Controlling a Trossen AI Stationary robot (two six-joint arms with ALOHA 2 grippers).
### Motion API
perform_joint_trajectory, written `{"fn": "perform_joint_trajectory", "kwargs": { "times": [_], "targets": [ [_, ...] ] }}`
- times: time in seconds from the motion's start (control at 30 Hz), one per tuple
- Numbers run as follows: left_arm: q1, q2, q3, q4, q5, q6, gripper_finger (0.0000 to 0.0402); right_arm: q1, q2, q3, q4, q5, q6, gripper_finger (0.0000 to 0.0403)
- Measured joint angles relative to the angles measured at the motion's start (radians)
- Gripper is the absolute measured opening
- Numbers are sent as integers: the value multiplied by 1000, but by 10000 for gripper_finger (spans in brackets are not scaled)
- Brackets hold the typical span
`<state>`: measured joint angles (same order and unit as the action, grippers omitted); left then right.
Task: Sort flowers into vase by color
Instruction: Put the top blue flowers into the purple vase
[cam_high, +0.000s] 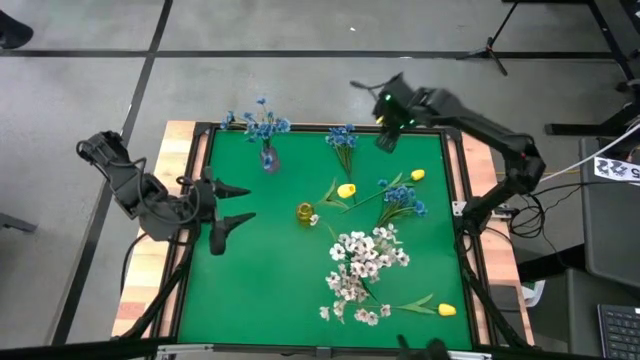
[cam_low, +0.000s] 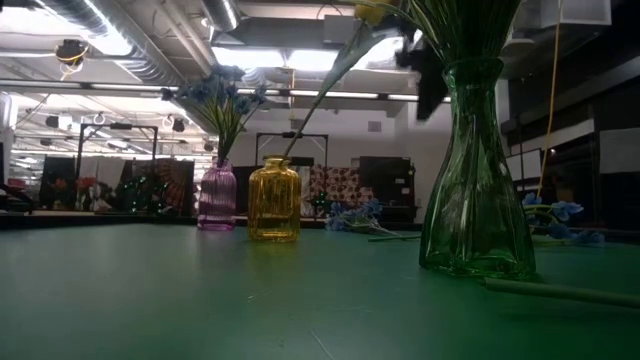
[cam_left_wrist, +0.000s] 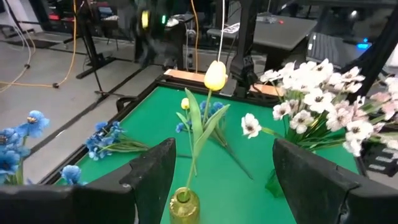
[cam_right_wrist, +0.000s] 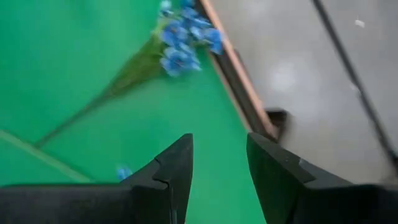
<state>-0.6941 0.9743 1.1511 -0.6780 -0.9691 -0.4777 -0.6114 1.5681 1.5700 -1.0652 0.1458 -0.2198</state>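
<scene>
From above, the right gripper (cam_high: 388, 135) is seen at the far edge of the table (cam_high: 280, 290), jaws apart and empty, just right of a loose blue sprig (cam_high: 342, 140). That sprig is judged the next pick; it is best gripped low on the stem, clear of the blossoms. The left gripper (cam_high: 232, 205) waits at the left edge, jaws spread.

At table height, the purple vase (cam_low: 217, 197) is seen holding blue flowers, the yellow vase (cam_low: 274, 199) one stem, the green vase (cam_low: 473, 180) a bunch.

In the left wrist view, a yellow tulip (cam_left_wrist: 215, 75) stands in the yellow vase.

In the right wrist view, the blue sprig lies beyond the parted jaws, beside the table's rim.
</scene>
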Motion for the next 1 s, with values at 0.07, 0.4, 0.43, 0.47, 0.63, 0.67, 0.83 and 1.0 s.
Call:
{"fn": "perform_joint_trajectory", "kwargs": {
  "times": [0.07,0.4,0.43,0.47,0.63,0.67,0.83,1.0],
  "targets": [
    [2,4,0,-25,0,-1,262,-9,2,-137,161,-64,1,152],
    [40,7,-9,-128,-42,-62,262,-72,70,-516,569,-482,-6,152],
    [46,7,-17,-129,-51,-55,262,-69,74,-524,582,-487,-20,152],
    [53,8,-25,-128,-59,-50,262,-61,79,-530,596,-488,-27,152],
    [81,8,-76,-126,-68,-95,262,13,108,-536,717,-487,-30,152],
    [83,8,-87,-127,-68,-108,262,32,117,-536,744,-488,-29,152],
    [86,6,-124,-127,-66,-154,262,105,157,-536,797,-443,-16,179],
    [85,6,-126,-124,-60,-168,262,123,193,-536,759,-348,14,231]
  ]
}}
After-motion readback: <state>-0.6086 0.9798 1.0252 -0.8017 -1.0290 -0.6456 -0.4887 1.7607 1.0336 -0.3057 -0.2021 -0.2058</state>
